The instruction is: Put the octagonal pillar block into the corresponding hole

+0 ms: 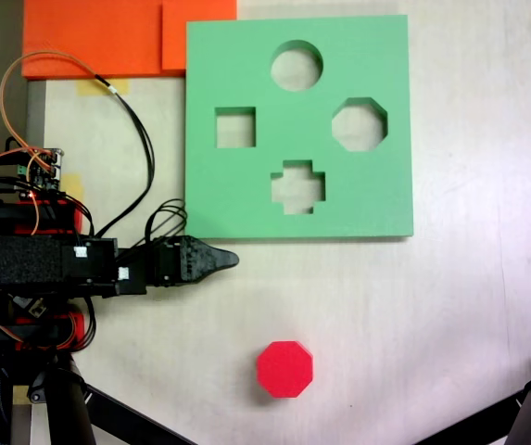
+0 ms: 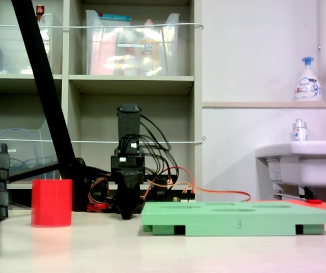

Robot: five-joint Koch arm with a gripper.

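Note:
The octagonal pillar block (image 1: pixel 284 369) is bright red and stands upright on the white table, near the front edge in a fixed view; in another fixed view the block (image 2: pixel 51 203) is at the left. The square green foam board (image 1: pixel 246 195) lies flat behind it, with the eight-sided corresponding hole (image 1: pixel 359 124) at its right side, empty. My black gripper (image 1: pixel 231 260) points right just below the board's lower left corner, up and to the left of the block and apart from it. It is shut and holds nothing. From the front, the gripper (image 2: pixel 127 214) hangs low over the table.
The board also has round (image 1: pixel 297 66), square (image 1: pixel 235 128) and cross-shaped (image 1: pixel 297 186) cutouts. Orange foam sheets (image 1: pixel 98 37) lie at the back left. Cables (image 1: pixel 140 139) loop by the arm's base. Black tripod legs (image 1: pixel 524 413) cross the lower corners. Open table lies right of the block.

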